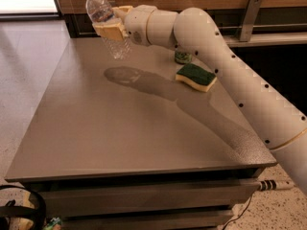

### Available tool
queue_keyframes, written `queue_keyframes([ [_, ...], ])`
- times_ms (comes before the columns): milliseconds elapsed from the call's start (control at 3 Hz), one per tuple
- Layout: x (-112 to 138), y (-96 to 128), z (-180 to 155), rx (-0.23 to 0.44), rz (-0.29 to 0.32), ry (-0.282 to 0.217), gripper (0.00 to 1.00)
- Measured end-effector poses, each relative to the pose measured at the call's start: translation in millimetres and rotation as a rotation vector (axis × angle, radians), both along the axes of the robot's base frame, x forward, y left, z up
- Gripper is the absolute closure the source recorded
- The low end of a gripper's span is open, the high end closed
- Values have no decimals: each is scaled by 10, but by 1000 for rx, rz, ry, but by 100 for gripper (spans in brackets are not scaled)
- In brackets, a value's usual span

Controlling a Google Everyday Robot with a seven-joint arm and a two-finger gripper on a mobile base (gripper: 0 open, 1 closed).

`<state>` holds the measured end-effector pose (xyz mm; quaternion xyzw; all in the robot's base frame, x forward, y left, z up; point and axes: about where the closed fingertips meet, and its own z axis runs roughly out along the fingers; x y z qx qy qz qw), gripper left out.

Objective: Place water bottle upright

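Note:
The water bottle (106,23) is clear ribbed plastic with a white cap and a thin reddish label band. My gripper (111,27) is shut on its middle and holds it in the air above the far left part of the grey table (120,128). The bottle is nearly upright, with the cap tilted up and to the left. Its base hangs well above the tabletop, and its shadow lies below it on the table.
A green and yellow sponge (195,76) lies on the table's far right. A green drink can (183,57) is partly hidden behind my arm. A wooden wall and a dark counter run behind the table. Pale floor lies to the left.

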<state>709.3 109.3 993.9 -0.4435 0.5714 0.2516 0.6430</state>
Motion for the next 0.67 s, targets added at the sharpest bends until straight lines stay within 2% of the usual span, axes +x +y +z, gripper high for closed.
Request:
queue_keyframes([
  [333, 23, -32, -146, -16, -11, 50, 100],
  [667, 4, -54, -321, 13, -28, 117, 100],
])
